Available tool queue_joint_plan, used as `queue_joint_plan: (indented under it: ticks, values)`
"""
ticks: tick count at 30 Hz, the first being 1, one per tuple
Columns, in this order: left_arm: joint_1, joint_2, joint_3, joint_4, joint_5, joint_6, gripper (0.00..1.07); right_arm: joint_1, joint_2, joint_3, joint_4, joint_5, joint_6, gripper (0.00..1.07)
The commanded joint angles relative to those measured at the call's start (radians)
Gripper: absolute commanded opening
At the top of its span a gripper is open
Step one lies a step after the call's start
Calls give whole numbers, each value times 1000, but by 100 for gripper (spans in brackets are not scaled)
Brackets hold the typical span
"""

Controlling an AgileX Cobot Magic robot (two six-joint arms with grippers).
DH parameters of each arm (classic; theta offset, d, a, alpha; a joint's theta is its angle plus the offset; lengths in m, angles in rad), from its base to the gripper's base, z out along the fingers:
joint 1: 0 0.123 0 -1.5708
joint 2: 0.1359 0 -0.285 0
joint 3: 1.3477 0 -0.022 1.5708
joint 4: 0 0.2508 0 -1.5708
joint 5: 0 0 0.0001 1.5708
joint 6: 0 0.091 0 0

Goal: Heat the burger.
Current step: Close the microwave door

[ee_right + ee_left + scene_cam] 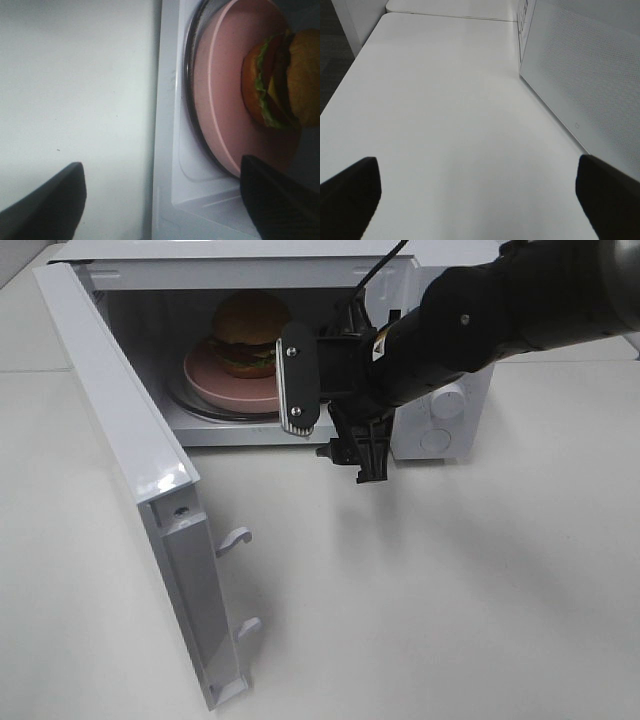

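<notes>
- At the right pincer (160, 200): spread wide, dark fingertips (50, 205) well apart, nothing caught between them. Grips nothing; touches nothing visible.
- Hangs turned on its side at the mouth of the open microwave (440, 425), just in front of the pink plate (210, 380).
- As for the burger (248, 332): inside the microwave, upright on that plate, apart from the right pincer.
- Under the plate, the glass turntable (215, 412).
- On the left of the exterior view, the door (110, 410), swung wide open.
- At the left pincer (479, 195): opened wide as well, empty, above the white counter (445, 110), beside a perforated white panel (590, 75).
</notes>
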Motion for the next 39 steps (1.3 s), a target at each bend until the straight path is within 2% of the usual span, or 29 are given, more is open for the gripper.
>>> queue_joint_plan:
  ticks: [1, 3, 6, 8, 9, 11, 14, 16, 22, 25, 27, 39]
  values:
    - [2, -1, 1, -2, 5, 3, 98, -3, -53, 41, 3, -33, 64, 78]
    - [2, -1, 1, -2, 5, 3, 98, -3, -133, 110, 3, -60, 194, 78]
    - [2, -1, 1, -2, 5, 3, 98, -3, -150, 125, 3, -61, 234, 78]
    - [2, -1, 1, -2, 5, 3, 98, -3, -213, 174, 3, -57, 428, 77]
    - [2, -1, 1, -2, 5, 3, 98, -3, -213, 174, 3, -57, 428, 77]
    - [2, -1, 1, -2, 5, 3, 98, -3, -302, 230, -5, 2, 681, 77]
    - [2, -1, 1, -2, 5, 3, 98, -3, -325, 240, -5, 25, 725, 77]
    - [2, -1, 1, -2, 5, 3, 98, -3, -387, 253, -5, 131, 860, 77]
    - [2, -1, 1, -2, 5, 3, 98, -3, -527, 253, -6, 359, 1013, 77]
    - [2, -1, 1, -2, 5, 3, 98, -3, -547, 253, -6, 387, 1034, 76]
    - [2, -1, 1, -2, 5, 3, 98, -3, -627, 252, -6, 486, 1098, 76]
    - [2, -1, 1, -2, 5, 3, 98, -3, -802, 252, -8, 715, 1130, 76]
